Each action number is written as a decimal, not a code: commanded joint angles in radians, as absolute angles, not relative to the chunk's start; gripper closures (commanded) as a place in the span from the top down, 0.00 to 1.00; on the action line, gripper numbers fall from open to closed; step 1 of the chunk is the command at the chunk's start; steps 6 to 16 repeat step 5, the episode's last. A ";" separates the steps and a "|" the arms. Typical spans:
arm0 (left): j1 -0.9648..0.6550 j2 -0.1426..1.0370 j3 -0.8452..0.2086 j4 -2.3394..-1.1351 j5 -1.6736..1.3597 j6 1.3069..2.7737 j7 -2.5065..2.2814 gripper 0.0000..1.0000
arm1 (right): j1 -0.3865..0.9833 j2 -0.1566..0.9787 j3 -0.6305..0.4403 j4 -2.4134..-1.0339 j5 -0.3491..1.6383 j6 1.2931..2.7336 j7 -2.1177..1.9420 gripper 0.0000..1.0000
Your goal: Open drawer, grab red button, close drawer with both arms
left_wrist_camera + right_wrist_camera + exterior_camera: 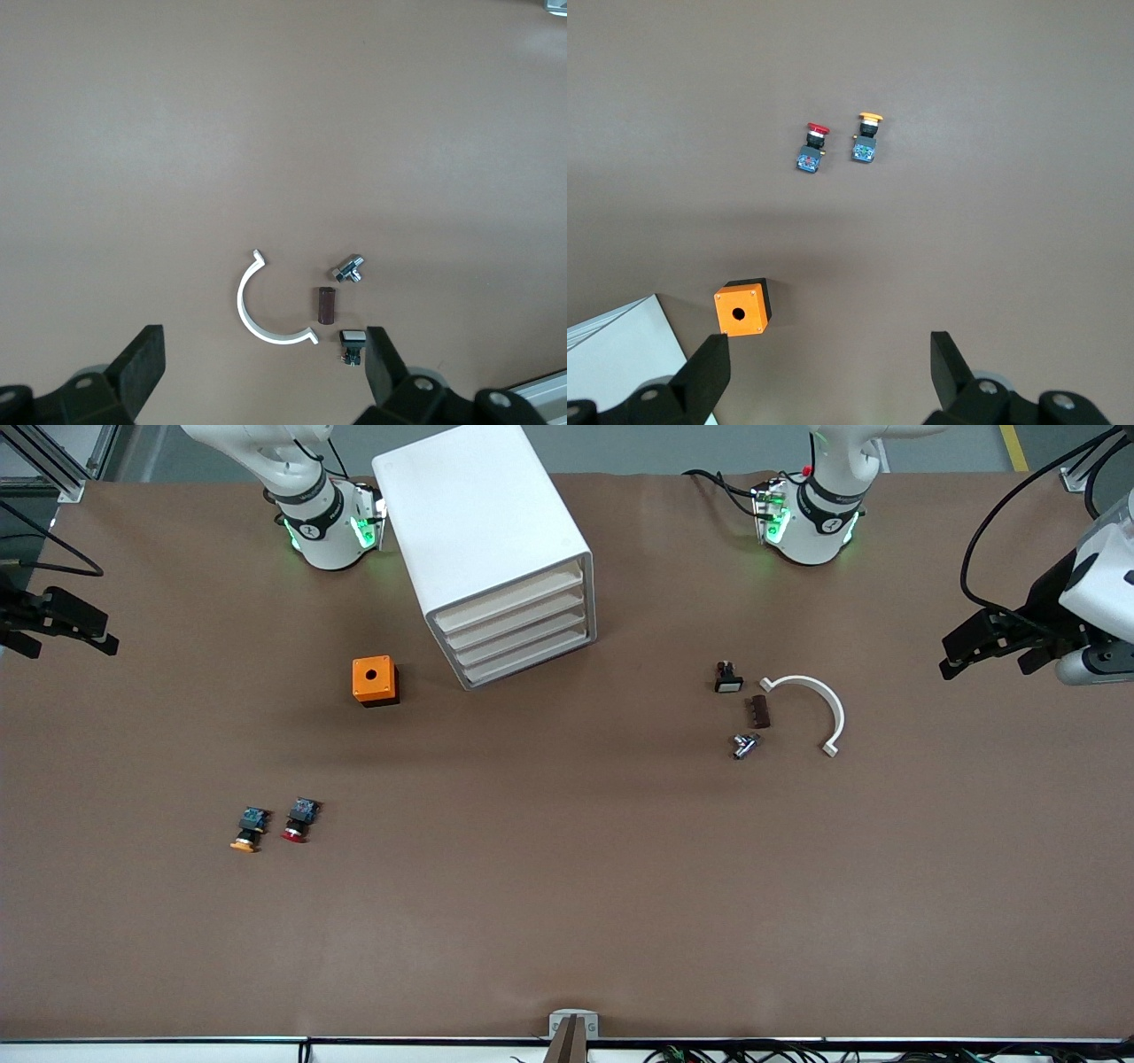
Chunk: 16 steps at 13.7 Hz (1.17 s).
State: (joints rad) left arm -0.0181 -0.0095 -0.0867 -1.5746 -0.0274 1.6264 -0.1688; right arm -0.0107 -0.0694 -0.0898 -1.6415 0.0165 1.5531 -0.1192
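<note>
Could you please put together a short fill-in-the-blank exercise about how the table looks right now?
1. All drawers of the white drawer cabinet are ____.
2. The red-capped push button lies beside a button with a cap of ____ colour.
3. The orange box has a round ____ in its top.
4. The open left gripper and the open right gripper each hold ____.

Missing words: shut; orange; hole; nothing
</note>
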 commanded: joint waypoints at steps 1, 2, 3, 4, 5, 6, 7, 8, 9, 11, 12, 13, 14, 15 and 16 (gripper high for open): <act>-0.012 0.002 -0.094 -1.549 -0.012 1.612 -0.161 0.99 | -0.015 -0.095 -0.089 -1.666 0.017 1.560 -0.129 1.00; -0.012 0.002 -0.094 -1.549 -0.012 1.612 -0.163 0.99 | -0.015 -0.095 -0.089 -1.666 0.017 1.560 -0.129 1.00; -0.014 0.002 -0.094 -1.549 -0.012 1.612 -0.164 0.99 | -0.015 -0.095 -0.089 -1.666 0.017 1.560 -0.129 1.00; -0.012 0.002 -0.094 -1.549 -0.012 1.612 -0.164 0.99 | -0.015 -0.095 -0.089 -1.666 0.017 1.560 -0.129 1.00; -0.012 0.002 -0.094 -1.549 -0.012 1.612 -0.163 0.99 | -0.015 -0.095 -0.089 -1.666 0.015 1.560 -0.129 1.00; -0.012 0.002 -0.094 -1.549 -0.012 1.612 -0.163 0.99 | -0.015 -0.095 -0.089 -1.666 0.015 1.560 -0.129 1.00; -0.012 0.002 -0.094 -1.549 -0.012 1.612 -0.163 0.99 | -0.015 -0.095 -0.089 -1.666 0.015 1.560 -0.129 1.00; -0.012 0.002 -0.094 -1.549 -0.012 1.612 -0.163 0.99 | -0.015 -0.095 -0.089 -1.666 0.015 1.560 -0.129 1.00; -0.012 0.002 -0.094 -1.549 -0.012 1.612 -0.163 0.99 | -0.015 -0.095 -0.089 -1.666 0.015 1.560 -0.129 1.00; -0.012 0.002 -0.094 -1.549 -0.012 1.612 -0.163 0.99 | -0.015 -0.095 -0.089 -1.666 0.015 1.560 -0.129 1.00; -0.012 0.002 -0.094 -1.549 -0.012 1.612 -0.163 0.99 | -0.015 -0.095 -0.089 -1.666 0.015 1.560 -0.129 1.00; -0.012 0.002 -0.094 -1.549 -0.012 1.612 -0.163 0.99 | -0.015 -0.095 -0.089 -1.666 0.015 1.560 -0.129 1.00; -0.012 0.002 -0.094 -1.549 -0.012 1.612 -0.163 0.99 | -0.015 -0.095 -0.089 -1.666 0.015 1.560 -0.129 1.00; -0.012 0.002 -0.094 -1.549 -0.012 1.612 -0.163 0.99 | -0.015 -0.095 -0.089 -1.666 0.015 1.560 -0.129 1.00; -0.012 0.002 -0.094 -1.549 -0.012 1.612 -0.163 0.99 | -0.015 -0.095 -0.089 -1.666 0.015 1.560 -0.129 1.00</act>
